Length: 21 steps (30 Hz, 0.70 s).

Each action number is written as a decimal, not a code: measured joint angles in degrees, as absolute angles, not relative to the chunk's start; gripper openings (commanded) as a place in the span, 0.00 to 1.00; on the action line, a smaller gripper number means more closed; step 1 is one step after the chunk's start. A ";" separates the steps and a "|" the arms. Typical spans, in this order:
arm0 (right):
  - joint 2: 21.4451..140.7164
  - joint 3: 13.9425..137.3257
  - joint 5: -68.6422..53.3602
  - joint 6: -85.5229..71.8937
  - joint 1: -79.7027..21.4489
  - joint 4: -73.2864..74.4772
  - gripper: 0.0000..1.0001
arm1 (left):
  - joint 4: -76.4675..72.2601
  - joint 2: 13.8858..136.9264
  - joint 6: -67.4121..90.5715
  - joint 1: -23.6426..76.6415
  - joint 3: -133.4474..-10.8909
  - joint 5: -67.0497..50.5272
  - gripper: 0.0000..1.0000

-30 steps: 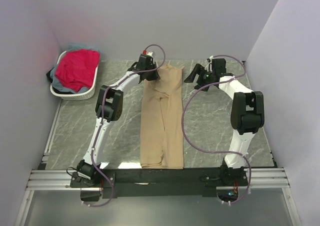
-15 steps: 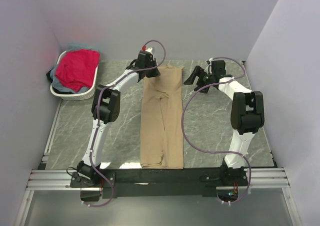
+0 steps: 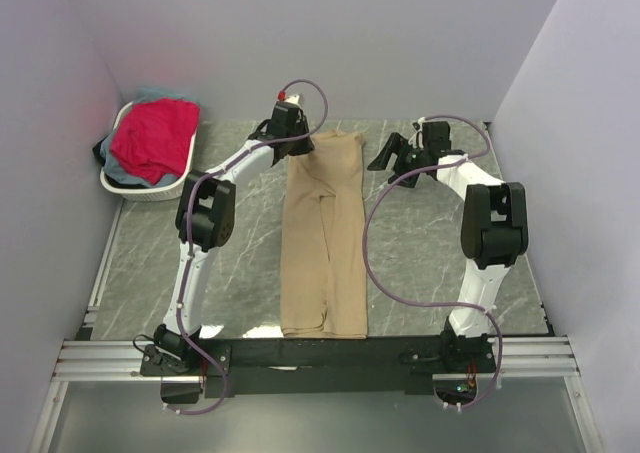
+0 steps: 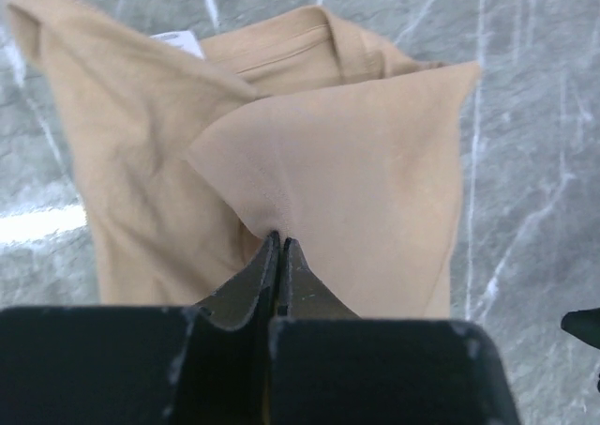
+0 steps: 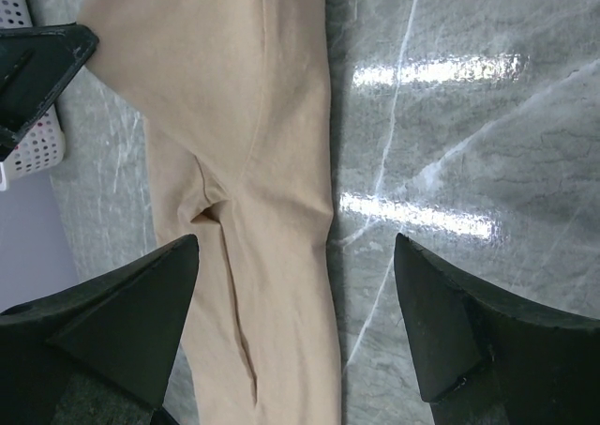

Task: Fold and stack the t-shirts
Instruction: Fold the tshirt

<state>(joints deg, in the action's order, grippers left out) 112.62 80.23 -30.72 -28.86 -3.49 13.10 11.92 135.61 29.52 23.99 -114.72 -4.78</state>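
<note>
The left end effector [image 4: 278, 247] is clamped on the tan t-shirt [image 4: 356, 172] at its 11 o'clock corner. The right end effector [image 5: 295, 247] hangs with jaws apart at the shirt's 1 o'clock.

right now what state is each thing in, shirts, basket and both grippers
plain tan cloth t-shirt: folded into a long strip, far corner pinched
white oval plastic basket: upright, holding shirts
bright red-pink cloth t-shirt: crumpled, on top in the basket
left gripper: shut on the tan t-shirt
right gripper: open, holding nothing

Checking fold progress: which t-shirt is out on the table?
The tan t-shirt, a long strip pinched by the left hand; the red-pink one lies in the basket.
</note>
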 measured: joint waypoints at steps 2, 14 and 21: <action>112.84 80.27 -30.63 -28.86 -3.49 13.15 0.90 | 12.51 135.61 29.69 23.99 -114.52 -3.84 0.01; 119.31 90.28 -32.62 -31.81 -3.49 12.29 0.84 | 15.53 135.59 30.63 23.99 -110.56 1.02 1.00; 131.37 104.05 -39.81 -39.44 -3.51 6.35 0.82 | 16.49 134.52 30.85 23.99 -108.62 2.42 0.99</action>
<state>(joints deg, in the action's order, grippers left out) 131.37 104.05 -39.81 -39.44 -3.51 6.35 16.49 134.52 30.85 23.99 -108.62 2.42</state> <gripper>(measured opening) 0.829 0.994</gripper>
